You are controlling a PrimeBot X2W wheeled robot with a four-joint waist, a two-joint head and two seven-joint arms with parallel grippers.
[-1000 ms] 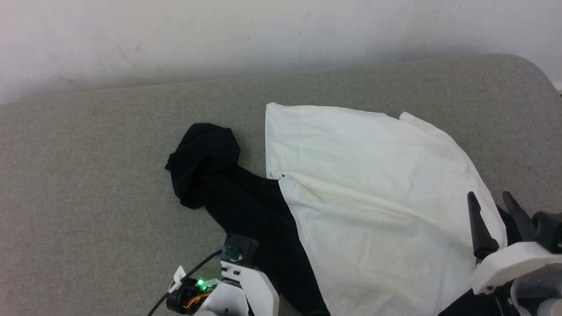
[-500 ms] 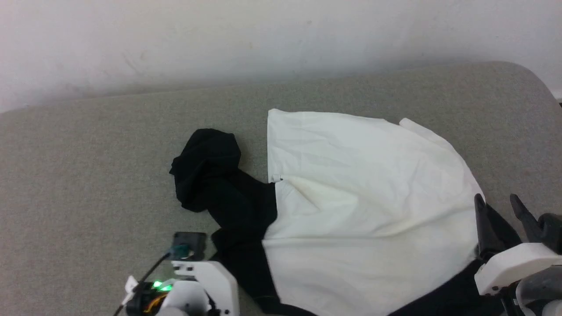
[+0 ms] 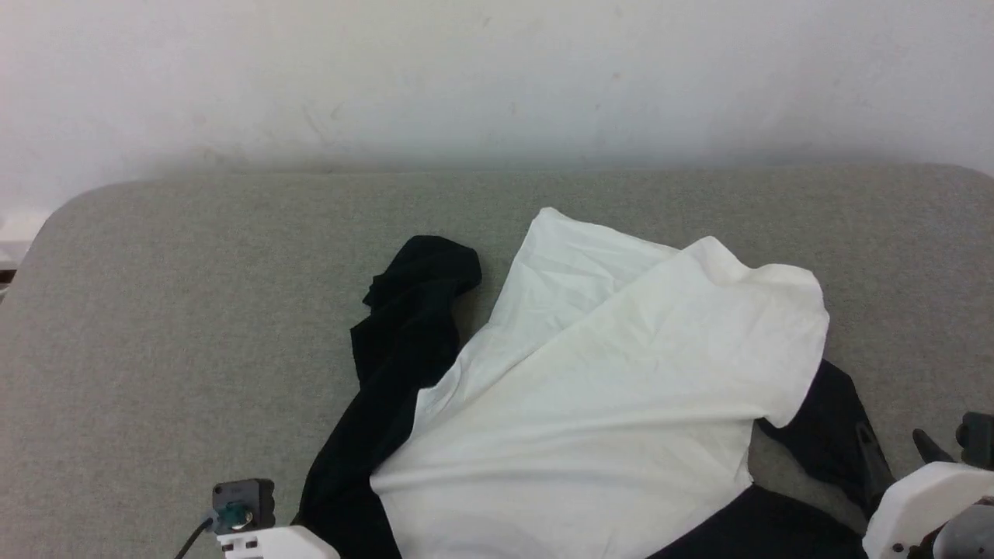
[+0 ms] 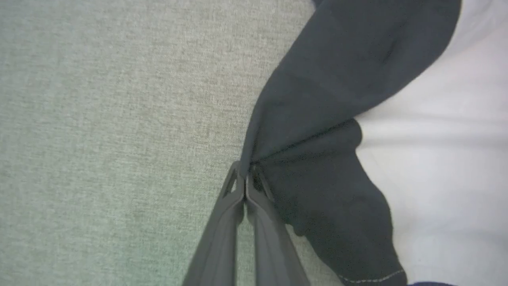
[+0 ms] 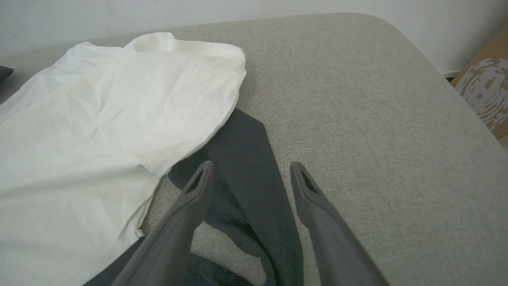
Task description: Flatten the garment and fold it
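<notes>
Left wrist view: the left gripper (image 4: 246, 176) has its two dark fingers pressed together, pinching a fold of black cloth at the edge of the garment (image 4: 325, 99). The cloth gathers into creases at the fingertips. From there the black part runs up and to the right in that view, and the white body lies beyond it. Bare grey cushion (image 4: 99, 119) is on the other side of the fingers.

In the right wrist view the right gripper (image 5: 251, 167) has its fingers spread wide, one on each side of a black sleeve (image 5: 246, 159) that lies flat on the cushion (image 5: 377, 119). Whether the tips touch the cloth is hard to tell from this angle. The white body (image 5: 99, 119) lies rumpled just beside this sleeve and overlaps its far end. Past the cushion's rounded right corner stands a brown box (image 5: 484, 91) with white print.

From the head view the garment (image 3: 621, 404) sits at the cushion's (image 3: 194, 310) near edge, from the middle towards the right. Its white body is folded over on itself, with a loose flap on the right. The other sleeve (image 3: 411, 310) is bunched along the left side, pointing towards the far edge. The right gripper (image 3: 891, 435) shows by the near right corner, at the flat sleeve (image 3: 831, 419). A pale wall (image 3: 466, 78) rises behind the far edge.
</notes>
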